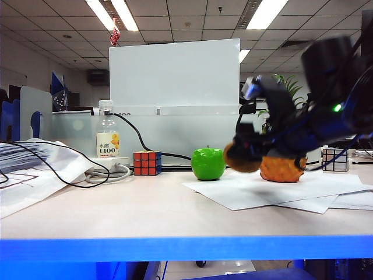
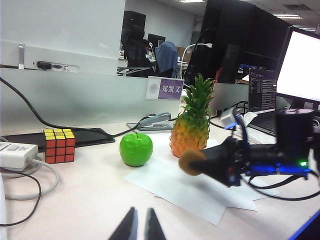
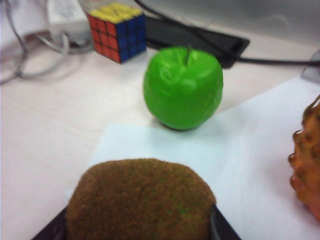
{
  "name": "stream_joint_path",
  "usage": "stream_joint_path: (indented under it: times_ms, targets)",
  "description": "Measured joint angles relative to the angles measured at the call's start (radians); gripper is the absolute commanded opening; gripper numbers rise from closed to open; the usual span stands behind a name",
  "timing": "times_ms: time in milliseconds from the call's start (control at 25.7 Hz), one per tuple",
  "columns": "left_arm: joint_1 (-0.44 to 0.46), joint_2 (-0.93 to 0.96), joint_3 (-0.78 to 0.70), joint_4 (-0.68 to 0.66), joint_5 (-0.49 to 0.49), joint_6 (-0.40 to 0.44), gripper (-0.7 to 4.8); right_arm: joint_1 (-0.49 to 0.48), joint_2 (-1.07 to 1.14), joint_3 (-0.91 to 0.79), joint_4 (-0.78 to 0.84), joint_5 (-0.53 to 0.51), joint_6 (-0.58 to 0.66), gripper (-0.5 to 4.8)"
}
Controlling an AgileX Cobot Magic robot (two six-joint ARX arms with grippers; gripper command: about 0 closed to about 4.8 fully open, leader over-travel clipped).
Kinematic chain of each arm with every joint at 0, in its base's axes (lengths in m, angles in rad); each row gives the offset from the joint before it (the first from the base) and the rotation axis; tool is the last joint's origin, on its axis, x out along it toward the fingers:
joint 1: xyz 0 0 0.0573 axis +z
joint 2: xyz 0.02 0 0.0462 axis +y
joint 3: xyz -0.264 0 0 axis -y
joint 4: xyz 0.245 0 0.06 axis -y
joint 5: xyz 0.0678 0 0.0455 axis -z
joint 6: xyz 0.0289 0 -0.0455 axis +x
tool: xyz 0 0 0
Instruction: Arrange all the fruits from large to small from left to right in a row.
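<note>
The left gripper (image 2: 140,225) sits nearest, well above the front of the worktop (image 1: 145,210) on the left, its fingers (image 2: 129,226) almost together with only a narrow gap and nothing between them; it is well apart from every fruit.

Further in, the right gripper (image 1: 243,156) hangs above the white paper sheets (image 1: 274,192) with the brown kiwi (image 1: 240,157) between its fingers (image 3: 50,231). The fingers press the kiwi's sides and the fruit is clear of the worktop. In the wrist view the kiwi fills the space between the finger tips, which show only at its lower edges, so how deep the hold goes cannot be told. If the hold is shallow, the fuzzy oval could roll out and bounce across the paper.

Just behind the kiwi stands the pineapple (image 1: 282,168); the green apple (image 1: 208,164) stands just beside it on the left. The carried kiwi hangs between them, so a sideways swing risks knocking the apple, which would roll, or tipping the tall pineapple. The loose sheets may slide under anything set down.

The order needs work: the pineapple stands right of the apple. Open worktop lies in front and to the left, short of the coloured cube (image 1: 147,163), the power strip (image 1: 105,169) and its cables. To the far right sits a silver cube (image 1: 335,158), leaving little room there.
</note>
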Motion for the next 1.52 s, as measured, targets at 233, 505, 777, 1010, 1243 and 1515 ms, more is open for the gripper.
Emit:
stream_joint_path:
  times_ms: [233, 505, 777, 1010, 1243, 1515]
  targets:
    - [0.0, 0.0, 0.0, 0.0, 0.0, 0.0, 0.36, 0.001, -0.231, -0.182, -0.008, 0.073, 0.003, -0.07]
    - [0.0, 0.0, 0.0, 0.0, 0.0, -0.001, 0.36, 0.026, -0.487, -0.383, -0.006, 0.187, 0.029, -0.07]
    - [0.0, 0.0, 0.0, 0.001, 0.0, -0.003, 0.36, 0.036, -0.533, -0.502, -0.012, 0.29, 0.066, -0.07]
    - [0.0, 0.0, 0.0, 0.002, 0.0, -0.022, 0.36, 0.037, -0.533, -0.549, -0.029, 0.34, 0.072, -0.07]
    - [0.0, 0.0, 0.0, 0.003, 0.0, -0.023, 0.36, 0.037, -0.533, -0.591, -0.033, 0.406, 0.087, -0.07]
    - [0.0, 0.0, 0.0, 0.003, 0.0, -0.023, 0.36, 0.037, -0.533, -0.591, -0.032, 0.421, 0.09, 2.06]
